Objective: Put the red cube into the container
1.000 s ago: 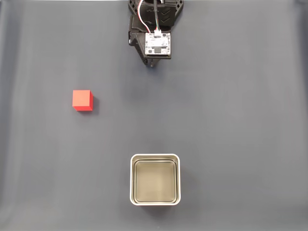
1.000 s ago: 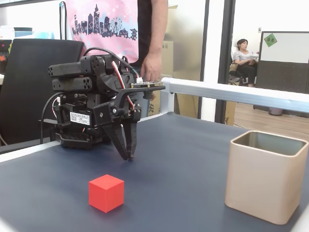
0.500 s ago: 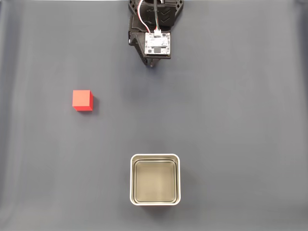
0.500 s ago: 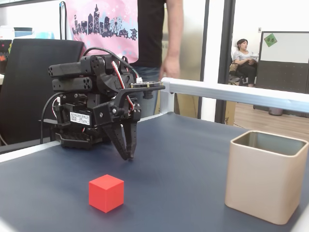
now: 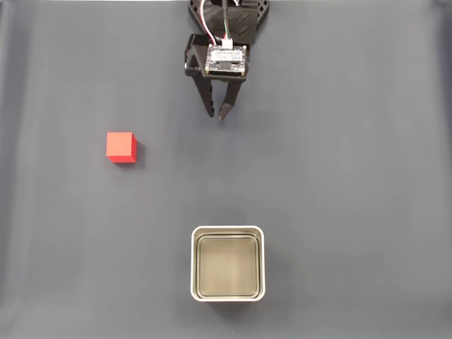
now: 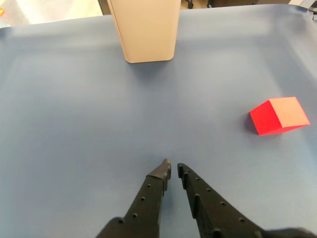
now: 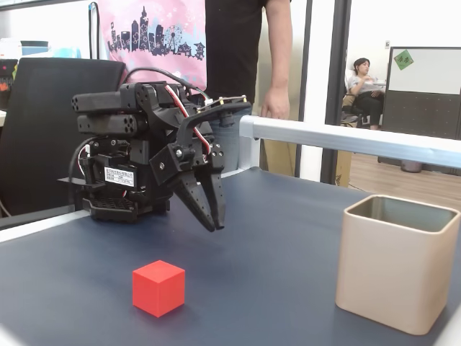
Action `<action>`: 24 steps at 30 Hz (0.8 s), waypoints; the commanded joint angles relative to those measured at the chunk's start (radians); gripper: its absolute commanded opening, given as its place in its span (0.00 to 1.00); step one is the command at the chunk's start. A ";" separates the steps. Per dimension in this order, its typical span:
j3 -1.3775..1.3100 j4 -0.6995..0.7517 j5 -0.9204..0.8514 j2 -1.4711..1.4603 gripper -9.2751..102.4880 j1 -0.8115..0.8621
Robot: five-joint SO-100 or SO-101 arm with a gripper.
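The red cube (image 5: 121,147) lies on the dark mat, left of centre in a fixed view from above. My gripper (image 5: 216,114) hangs at the top centre, well to the right of the cube and far from the container (image 5: 192,265) at the bottom centre. The jaws are almost together and hold nothing. In the wrist view the gripper (image 6: 172,167) points at bare mat, with the cube (image 6: 278,115) off to the right and the container (image 6: 146,29) ahead. From the side, the gripper (image 7: 216,225) hovers above the mat behind the cube (image 7: 158,287), and the container (image 7: 392,267) stands at the right.
A metal rail (image 7: 346,140) runs along the table's far edge. A person stands just behind it with a hand (image 7: 274,104) hanging near the arm's base (image 7: 119,180). Open mat lies between the cube and the container.
The gripper has lifted and swung forward from its tucked-down pose, so its fingers now reach out over the mat. The person behind the table has shifted to the right. Cube and container have not moved.
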 commanded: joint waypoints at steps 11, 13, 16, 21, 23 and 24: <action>-0.624 0.094 -0.069 -0.528 0.09 0.092; -0.698 0.130 -0.121 -0.595 0.09 0.133; -0.808 0.172 -0.181 -0.699 0.09 0.213; -0.968 0.195 -0.304 -0.857 0.14 0.374; -1.023 0.193 -0.341 -0.919 0.16 0.433; -1.052 0.187 -0.345 -0.950 0.18 0.457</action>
